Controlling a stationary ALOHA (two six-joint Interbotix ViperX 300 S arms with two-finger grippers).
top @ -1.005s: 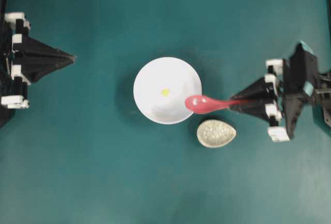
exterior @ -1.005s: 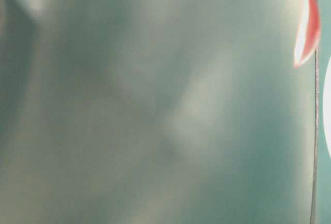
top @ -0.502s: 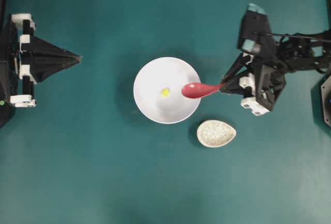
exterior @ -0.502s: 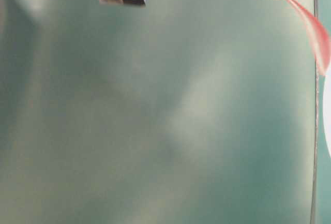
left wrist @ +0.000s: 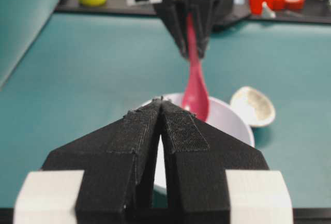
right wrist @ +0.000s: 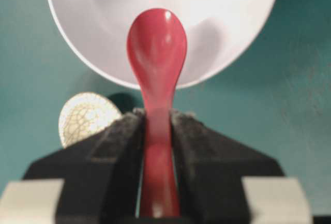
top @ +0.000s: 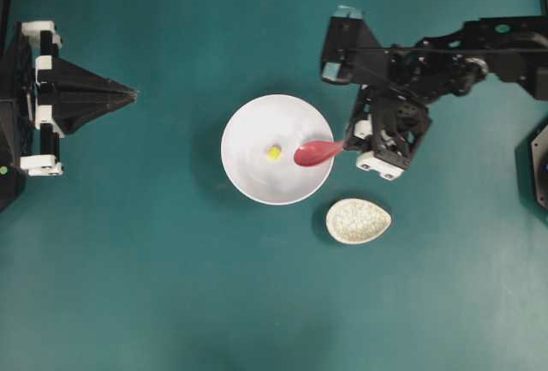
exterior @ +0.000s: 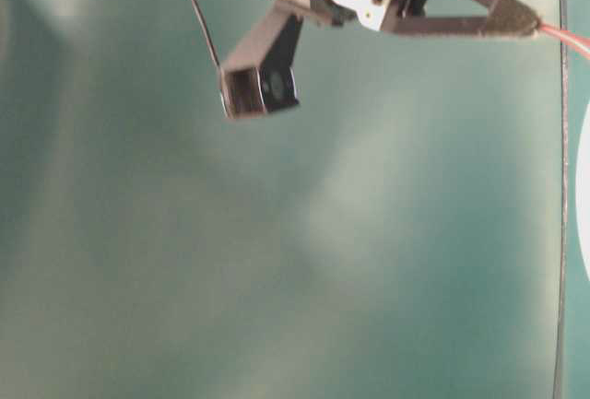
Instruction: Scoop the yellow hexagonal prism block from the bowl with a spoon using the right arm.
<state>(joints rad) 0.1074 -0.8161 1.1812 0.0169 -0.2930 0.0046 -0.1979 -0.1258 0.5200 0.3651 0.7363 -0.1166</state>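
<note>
Block: yellow hexagonal prism block lies unscooped inside bowl.
Spoon: spoon scoop over bowl, beside block.
Right tool: clamps spoon handle.
Remaining: scooping, lifting.

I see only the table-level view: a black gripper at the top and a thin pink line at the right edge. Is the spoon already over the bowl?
Observer: Yes. From overhead, the spoon has its scoop over the right part of the bowl.
Operator: Is the grip on it good?
Observer: The right wrist view shows the right gripper shut on the handle, scoop facing up.
Operator: Where is the block?
Observer: The yellow hexagonal prism block lies near the bowl's middle, just left of the scoop's tip and apart from it.
Operator: And the other arm?
Observer: The left gripper is shut, far left of the bowl.
</note>
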